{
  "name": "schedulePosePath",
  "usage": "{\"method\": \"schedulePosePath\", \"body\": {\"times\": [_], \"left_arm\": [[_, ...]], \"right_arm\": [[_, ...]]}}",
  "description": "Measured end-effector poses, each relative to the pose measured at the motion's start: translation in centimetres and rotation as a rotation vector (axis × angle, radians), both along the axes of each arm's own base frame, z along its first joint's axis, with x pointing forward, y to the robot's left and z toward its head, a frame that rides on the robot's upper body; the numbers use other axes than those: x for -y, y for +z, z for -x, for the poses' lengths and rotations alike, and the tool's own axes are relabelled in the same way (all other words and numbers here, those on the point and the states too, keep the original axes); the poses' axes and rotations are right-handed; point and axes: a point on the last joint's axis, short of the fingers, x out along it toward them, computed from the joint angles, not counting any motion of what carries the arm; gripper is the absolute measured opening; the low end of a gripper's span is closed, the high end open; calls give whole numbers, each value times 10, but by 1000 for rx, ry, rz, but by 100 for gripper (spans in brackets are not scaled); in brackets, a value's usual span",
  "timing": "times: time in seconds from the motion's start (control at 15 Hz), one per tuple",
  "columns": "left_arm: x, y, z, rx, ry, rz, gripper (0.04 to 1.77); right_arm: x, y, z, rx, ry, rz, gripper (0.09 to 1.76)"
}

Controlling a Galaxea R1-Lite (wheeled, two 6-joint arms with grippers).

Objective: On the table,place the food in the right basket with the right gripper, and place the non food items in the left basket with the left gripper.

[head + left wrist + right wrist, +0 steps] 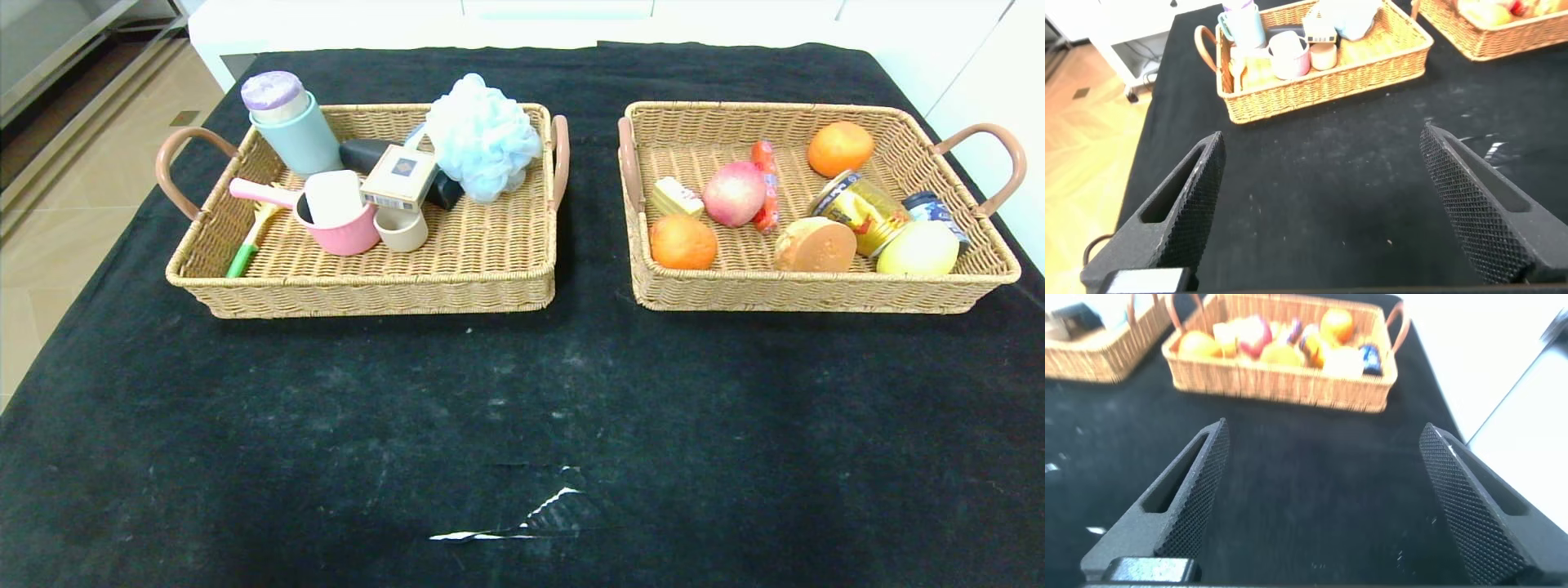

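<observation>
Head view: two woven wicker baskets (367,286) on black cloth.

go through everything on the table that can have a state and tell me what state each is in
left basket: holds non-food items
pink saucepan: upright, white bar inside
card box: lying tilted
right basket: holds food
peach: in right basket
left pincer: open, empty
right pincer: open, empty

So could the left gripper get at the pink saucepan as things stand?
Probably yes: the left gripper is open over bare table, but the saucepan in the left basket holds a white bar.
</observation>
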Motion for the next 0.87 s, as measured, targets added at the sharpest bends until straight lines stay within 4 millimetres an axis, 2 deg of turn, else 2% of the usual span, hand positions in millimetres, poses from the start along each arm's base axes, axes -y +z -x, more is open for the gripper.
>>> {"method": "schedulePosePath", "body": {"times": [0.13, 0.4, 0.53, 0.87], "left_arm": [[0, -19, -17, 8, 0, -5, 172], [0, -70, -46, -85, 17, -65, 172], [0, -83, -50, -152, 23, -64, 172], [-2, -98, -52, -276, 89, -51, 172]], "right_arm": [[0, -21, -12, -57, -1, 8, 170], [0, -59, -26, -225, -11, 45, 170], [0, -70, -28, -309, -22, 45, 170], [1, -73, -28, -335, -37, -28, 170]]}}
